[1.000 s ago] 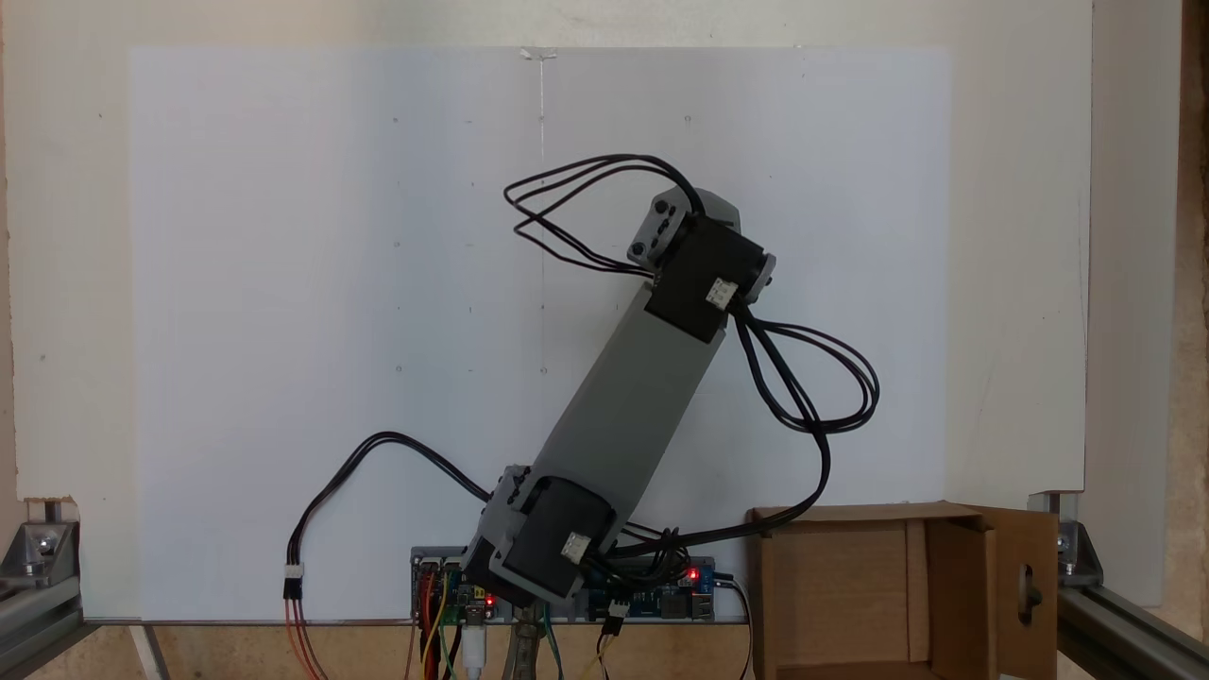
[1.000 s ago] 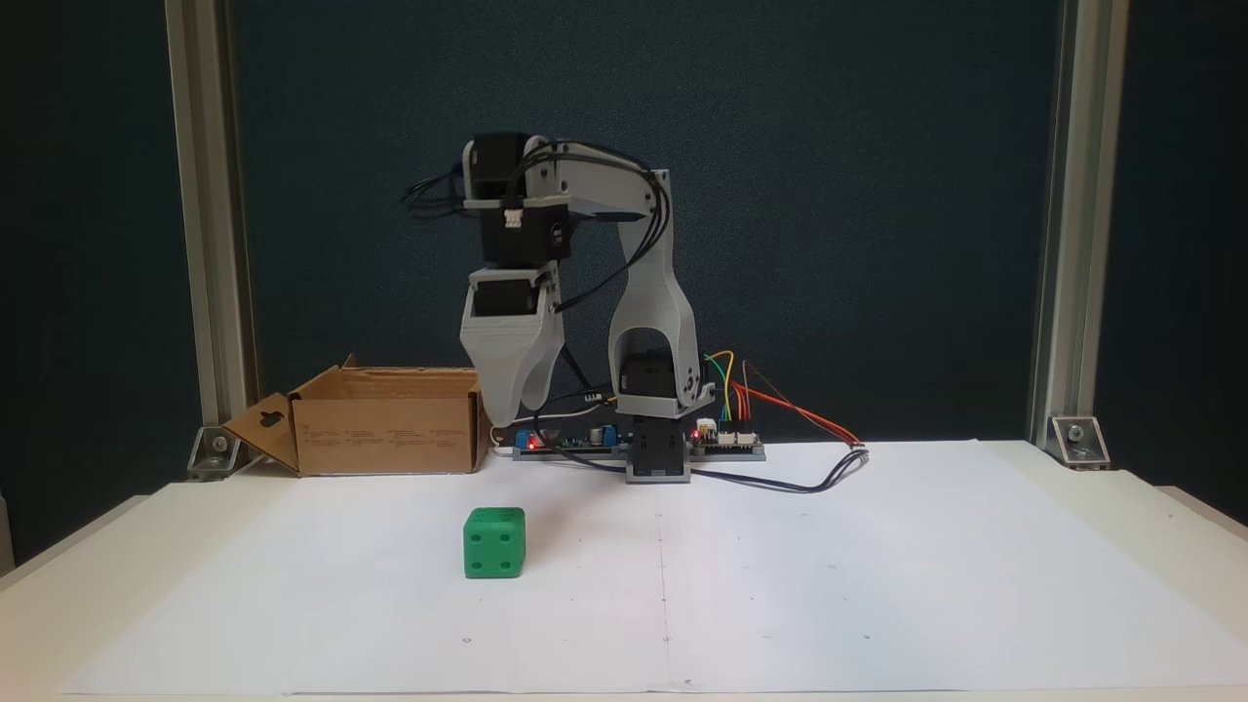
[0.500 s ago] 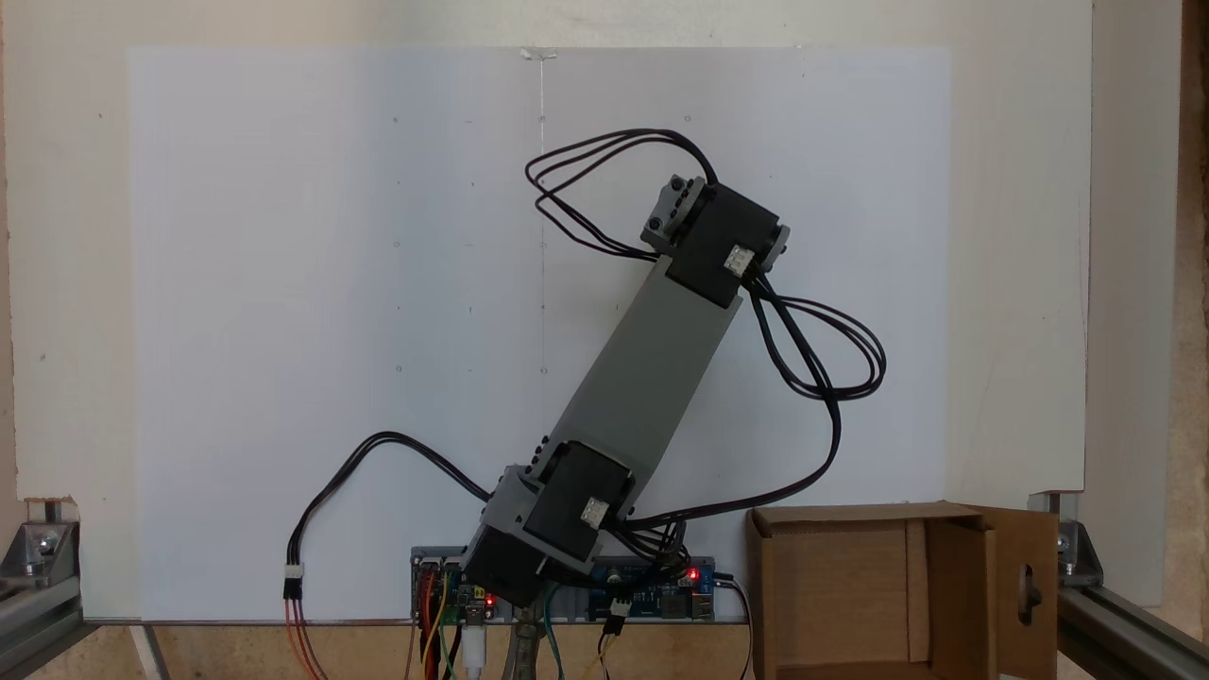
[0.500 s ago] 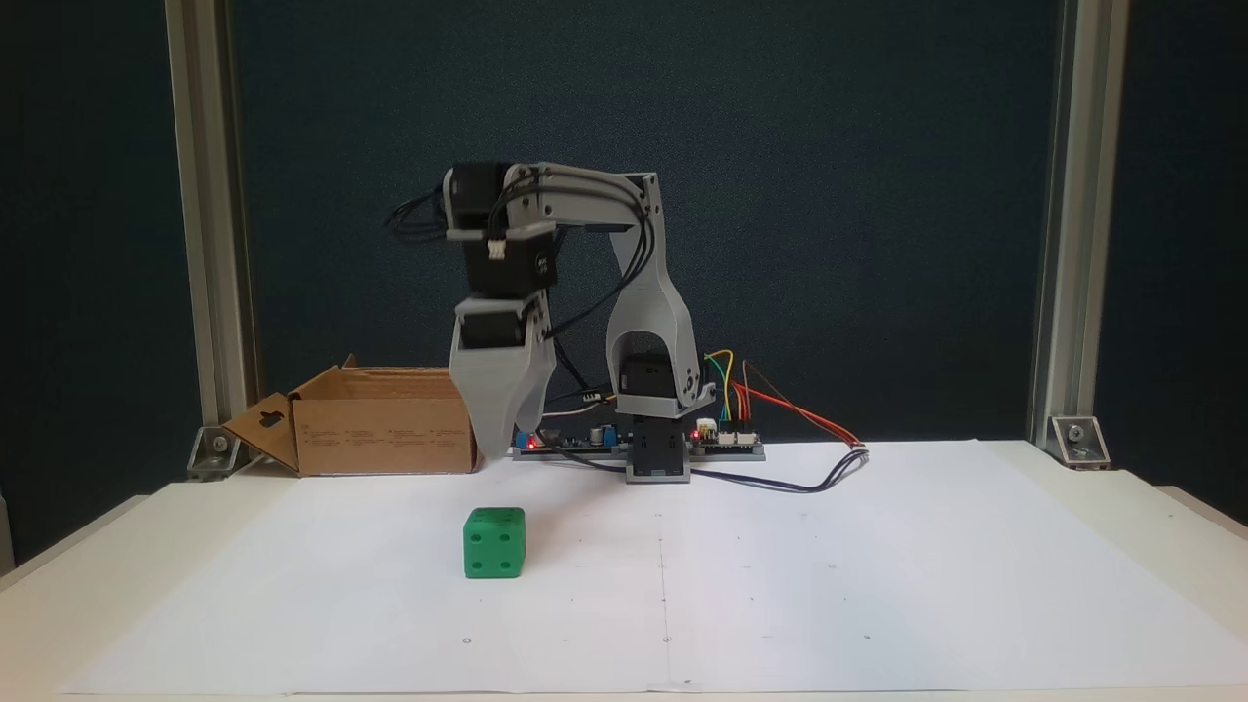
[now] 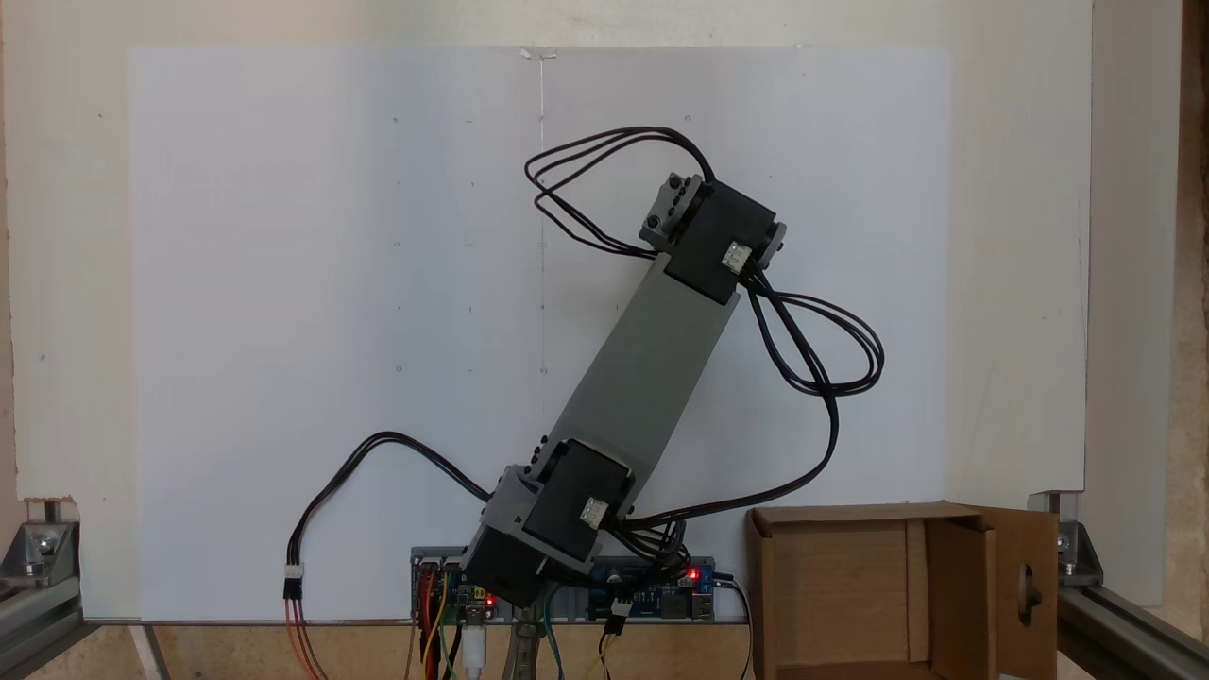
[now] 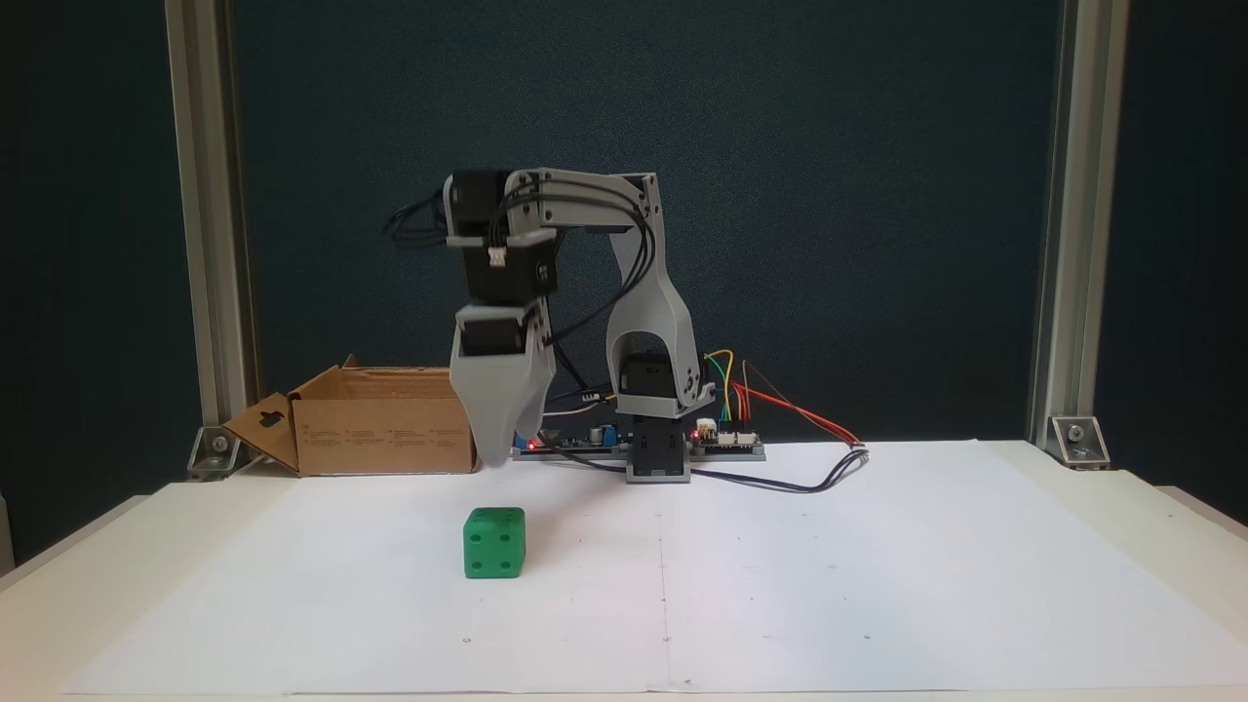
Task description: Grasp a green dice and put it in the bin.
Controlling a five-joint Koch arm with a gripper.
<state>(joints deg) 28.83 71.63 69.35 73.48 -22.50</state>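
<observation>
In a fixed view, white sheet (image 6: 780, 585) lies bare round the dice (image 6: 494, 542) on all sides. Gripper (image 6: 495, 450) hangs above, just behind it, air gap between. Bin (image 6: 385, 419) far left; board + wires (image 6: 731, 444) far centre.

hand (image 6: 495, 458) above green dice (image 6: 494, 542)

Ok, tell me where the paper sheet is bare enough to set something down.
Bare: the white sheet right of the green dice, out to its edge. Crowded: the back edge, with the bin, arm base and wires.
</observation>
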